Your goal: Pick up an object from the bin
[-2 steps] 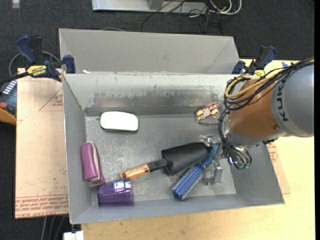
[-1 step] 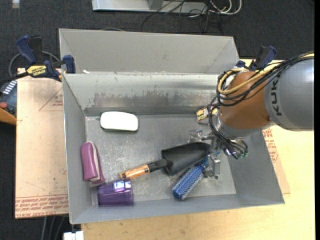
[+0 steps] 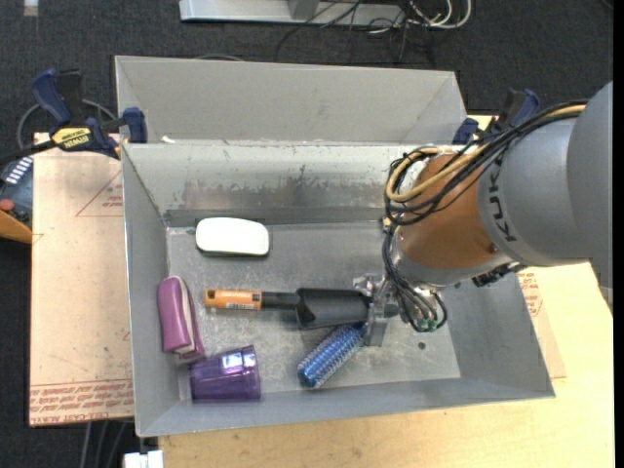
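Camera view from above has the arm's hand (image 3: 376, 320) low over the floor of the grey metal bin (image 3: 444, 354), a little right of the bin's middle. It sits just where the broad black head of an orange-handled black plastic scoop (image 3: 327, 307) comes close to the upper end of a blue bristly cylindrical brush (image 3: 330, 356). The hand looks to be touching or nearly touching both. Which of the two it is set on cannot be told, and neither can whether it stands wide or narrow, because the orange wrist cover (image 3: 444, 227) and the looped cables (image 3: 419, 178) crowd over it.

A smooth white oval bar (image 3: 232, 237) lies near the bin's far wall. A purple oblong case (image 3: 175, 315) lies along the left wall, and a translucent purple cup (image 3: 226, 375) lies on its side toward the near left corner. All three are well apart from the hand.

The step in hand is judged to be settling onto one thing before closing. To do it well, the hand should straddle a single thing across its narrow side and not pinch scoop and brush together. The scoop's head is probably too broad to grip, so the thin black neck beside it would suit better. Gripped that near its middle, the long scoop is likely to hang fairly level. The brush is round and its bristles give, so it may roll or slip unless it is gripped near its middle. A straight lift would keep the neighbouring thing from being dragged along.
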### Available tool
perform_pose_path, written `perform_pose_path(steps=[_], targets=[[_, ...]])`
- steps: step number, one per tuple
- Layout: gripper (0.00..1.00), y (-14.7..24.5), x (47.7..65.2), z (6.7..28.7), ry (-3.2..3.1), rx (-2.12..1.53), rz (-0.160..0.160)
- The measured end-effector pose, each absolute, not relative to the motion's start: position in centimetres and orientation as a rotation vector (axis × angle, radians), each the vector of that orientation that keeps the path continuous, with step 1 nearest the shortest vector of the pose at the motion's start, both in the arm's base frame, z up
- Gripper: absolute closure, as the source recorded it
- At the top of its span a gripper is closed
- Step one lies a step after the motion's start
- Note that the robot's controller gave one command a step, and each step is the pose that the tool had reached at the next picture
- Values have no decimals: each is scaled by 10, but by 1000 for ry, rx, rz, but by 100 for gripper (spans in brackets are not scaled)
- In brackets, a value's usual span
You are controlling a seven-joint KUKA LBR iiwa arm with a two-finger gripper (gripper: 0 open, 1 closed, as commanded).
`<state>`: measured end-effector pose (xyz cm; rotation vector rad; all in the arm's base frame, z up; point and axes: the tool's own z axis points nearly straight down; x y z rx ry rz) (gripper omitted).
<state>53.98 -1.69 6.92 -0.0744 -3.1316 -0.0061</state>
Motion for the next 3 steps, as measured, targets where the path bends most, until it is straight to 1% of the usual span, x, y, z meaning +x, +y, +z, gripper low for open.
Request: perform_pose_path(steps=[1, 2, 3], targets=[[100, -17, 540, 69, -3131, -74, -6], [100, -20, 540, 151, -3127, -33, -6], [100, -22, 543, 198, -3136, -23, -6]])
